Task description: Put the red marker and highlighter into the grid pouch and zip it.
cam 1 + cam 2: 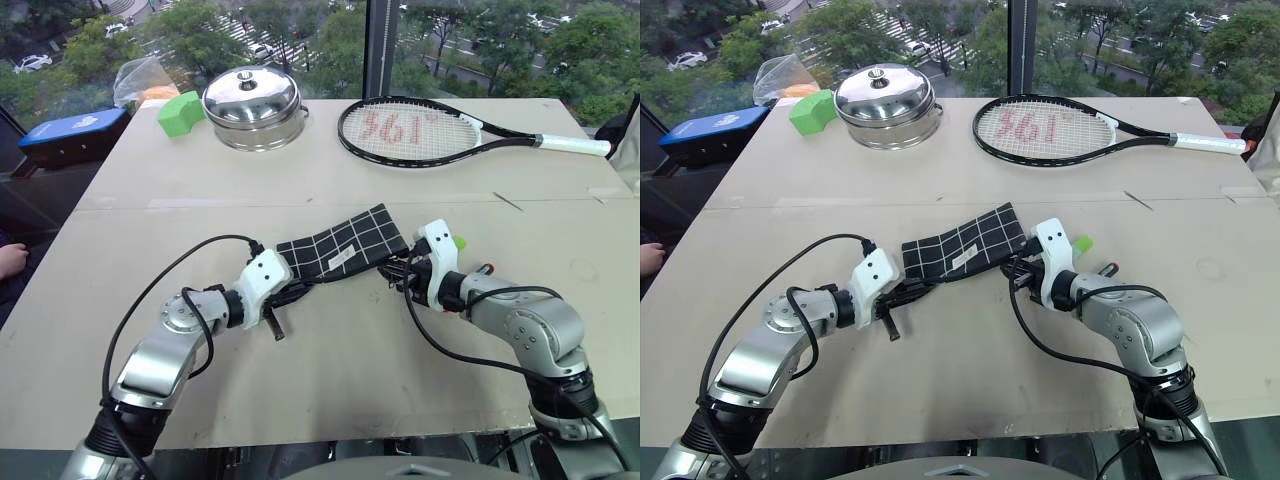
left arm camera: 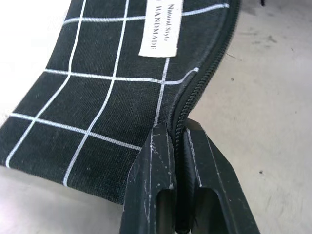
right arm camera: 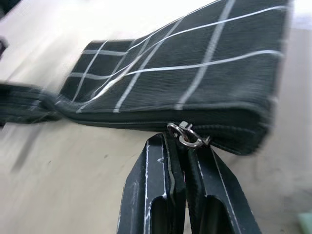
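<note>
I can't see the pens. The grid pouch (image 1: 340, 248) is held up off the table (image 1: 330, 370), its long side running between my hands. My left gripper (image 2: 178, 146) pinches its zipper edge; my right gripper (image 3: 183, 146) pinches the zipper pull (image 3: 186, 134).

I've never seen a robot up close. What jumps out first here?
Two arms meet at mid-table over a black grid pouch: the left tool pinches its zipper edge at one end, and the right tool is shut on the metal zipper pull at the other. Beyond them, at the far edge, lie a tennis racket and a shiny steel pot beside a green block.
</note>
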You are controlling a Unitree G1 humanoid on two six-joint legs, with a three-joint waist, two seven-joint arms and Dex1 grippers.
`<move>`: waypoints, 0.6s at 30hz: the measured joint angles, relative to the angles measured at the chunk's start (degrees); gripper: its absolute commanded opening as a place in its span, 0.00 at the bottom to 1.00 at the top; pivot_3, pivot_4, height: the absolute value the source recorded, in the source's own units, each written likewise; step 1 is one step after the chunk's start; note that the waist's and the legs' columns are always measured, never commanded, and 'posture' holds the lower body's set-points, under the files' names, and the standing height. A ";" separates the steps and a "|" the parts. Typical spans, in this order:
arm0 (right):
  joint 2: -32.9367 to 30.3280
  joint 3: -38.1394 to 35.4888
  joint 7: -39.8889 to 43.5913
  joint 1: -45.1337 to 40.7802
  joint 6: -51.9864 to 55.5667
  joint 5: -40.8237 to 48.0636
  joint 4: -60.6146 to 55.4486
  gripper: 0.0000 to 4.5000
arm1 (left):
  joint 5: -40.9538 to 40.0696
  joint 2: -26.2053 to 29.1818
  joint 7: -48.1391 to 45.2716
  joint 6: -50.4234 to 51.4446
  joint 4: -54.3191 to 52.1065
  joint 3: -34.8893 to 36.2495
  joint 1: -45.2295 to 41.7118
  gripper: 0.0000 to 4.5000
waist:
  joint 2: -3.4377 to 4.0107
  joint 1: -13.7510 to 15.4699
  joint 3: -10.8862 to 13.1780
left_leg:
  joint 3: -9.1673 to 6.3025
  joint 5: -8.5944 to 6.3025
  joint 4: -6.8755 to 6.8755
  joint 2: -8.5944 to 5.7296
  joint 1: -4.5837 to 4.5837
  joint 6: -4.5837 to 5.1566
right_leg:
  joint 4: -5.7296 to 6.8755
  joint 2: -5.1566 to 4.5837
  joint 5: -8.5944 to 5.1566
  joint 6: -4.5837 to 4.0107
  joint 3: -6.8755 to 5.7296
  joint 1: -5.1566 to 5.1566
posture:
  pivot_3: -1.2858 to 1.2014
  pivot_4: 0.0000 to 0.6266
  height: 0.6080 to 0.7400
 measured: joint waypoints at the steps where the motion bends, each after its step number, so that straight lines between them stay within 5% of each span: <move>1: -0.22 0.51 0.33 -0.32 0.28 0.00 -0.02 0.02 | -0.02 -0.19 0.04 0.23 -0.16 -0.03 -0.27 0.00 | -0.01 -0.01 -0.01 | 0.00 0.00 0.00 0.00 0.00 0.00 | 0.00 0.00 0.00 0.00 0.00 0.00 | 0.52 0.24 1.00; 18: 3.94 4.07 1.92 -7.20 0.86 -2.99 7.12 0.02 | -1.07 -6.32 3.80 6.02 -0.78 -0.81 -4.85 0.00 | -0.03 -0.07 -0.01 | -0.01 0.01 0.01 0.01 0.01 -0.02 | 0.05 0.05 0.01 0.01 0.00 0.00 | 0.52 0.24 1.00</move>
